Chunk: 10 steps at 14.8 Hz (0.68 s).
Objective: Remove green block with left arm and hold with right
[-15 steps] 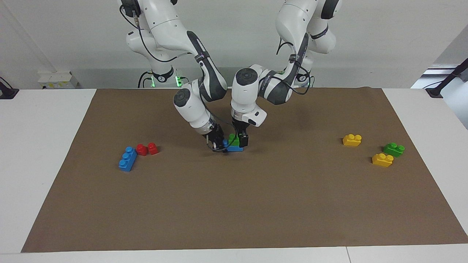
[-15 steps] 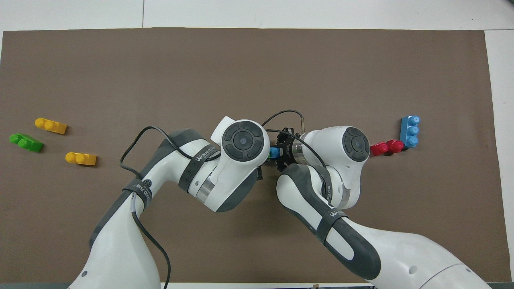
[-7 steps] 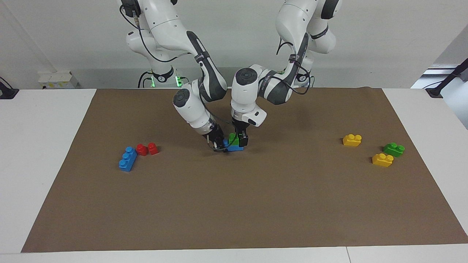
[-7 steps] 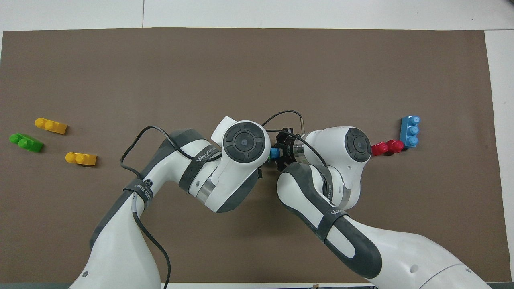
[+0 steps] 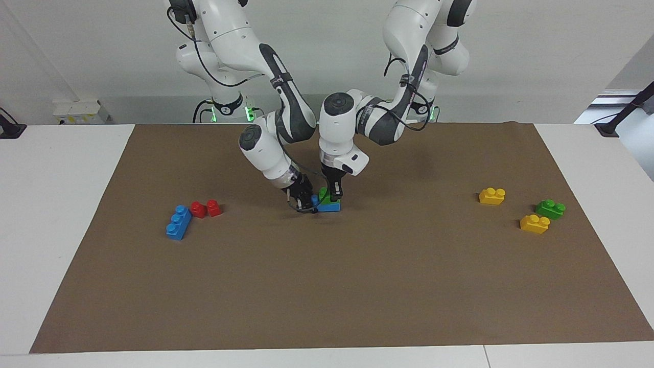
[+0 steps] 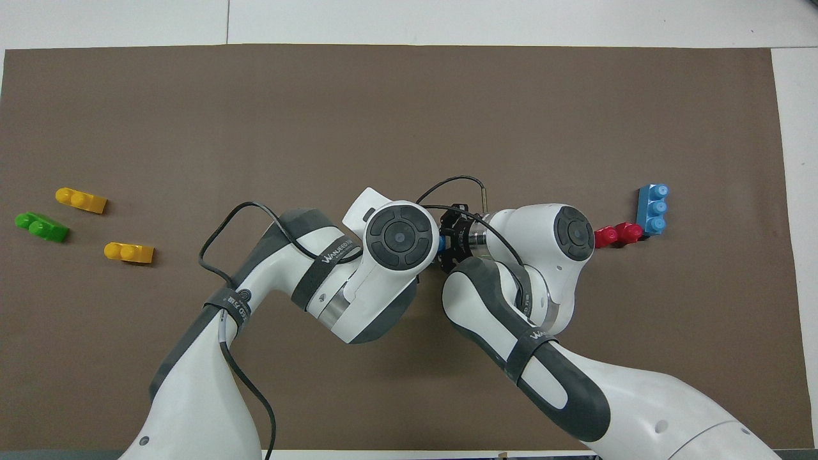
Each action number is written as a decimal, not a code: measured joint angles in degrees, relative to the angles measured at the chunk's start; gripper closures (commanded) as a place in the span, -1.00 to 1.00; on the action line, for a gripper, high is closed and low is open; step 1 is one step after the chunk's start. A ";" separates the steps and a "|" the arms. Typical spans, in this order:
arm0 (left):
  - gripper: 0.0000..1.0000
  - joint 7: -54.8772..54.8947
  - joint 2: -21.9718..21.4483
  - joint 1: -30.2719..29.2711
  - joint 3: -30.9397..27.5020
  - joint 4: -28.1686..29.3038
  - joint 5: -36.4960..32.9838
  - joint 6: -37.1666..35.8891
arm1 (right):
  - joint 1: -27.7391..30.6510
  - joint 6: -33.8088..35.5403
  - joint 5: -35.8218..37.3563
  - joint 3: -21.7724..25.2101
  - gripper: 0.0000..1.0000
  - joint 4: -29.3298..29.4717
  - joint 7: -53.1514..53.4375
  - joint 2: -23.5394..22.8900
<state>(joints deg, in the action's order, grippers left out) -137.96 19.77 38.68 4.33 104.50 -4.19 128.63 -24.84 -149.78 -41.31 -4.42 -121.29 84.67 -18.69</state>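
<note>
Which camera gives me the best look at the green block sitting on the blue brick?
The facing view: the green block shows atop the blue brick, between both claws. In the overhead view the left arm hides it completely.

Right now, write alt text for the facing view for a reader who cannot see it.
Two white robot arms meet at mid-mat: the left gripper is shut on a green block stacked on a blue brick, which the right gripper grips at its end. Loose bricks lie toward both ends of the brown mat.
</note>
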 measured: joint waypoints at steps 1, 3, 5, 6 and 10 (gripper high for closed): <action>1.00 0.00 0.00 0.01 0.01 0.00 -0.05 -0.02 | 0.00 0.00 0.00 0.00 1.00 0.00 -0.01 0.00; 1.00 0.00 -0.02 0.01 0.01 -0.01 -0.07 -0.10 | 0.00 0.00 0.00 -0.01 1.00 0.00 -0.09 0.00; 1.00 0.18 -0.23 0.02 0.01 -0.07 -0.07 -0.39 | 0.00 0.00 0.00 -0.01 1.00 0.00 -0.17 0.01; 1.00 0.45 -0.62 0.02 0.01 -0.13 -0.07 -0.82 | 0.00 -0.01 -0.01 -0.01 1.00 0.00 -0.17 0.01; 1.00 2.17 -4.93 -0.01 -0.10 -0.37 -0.07 -5.67 | 0.01 -0.04 -0.14 -0.01 1.00 -0.03 -0.17 0.01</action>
<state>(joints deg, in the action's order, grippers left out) -135.79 14.85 38.67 4.23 104.14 -4.26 122.97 -24.83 -149.82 -41.45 -4.43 -121.32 84.50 -18.68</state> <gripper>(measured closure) 0.656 0.656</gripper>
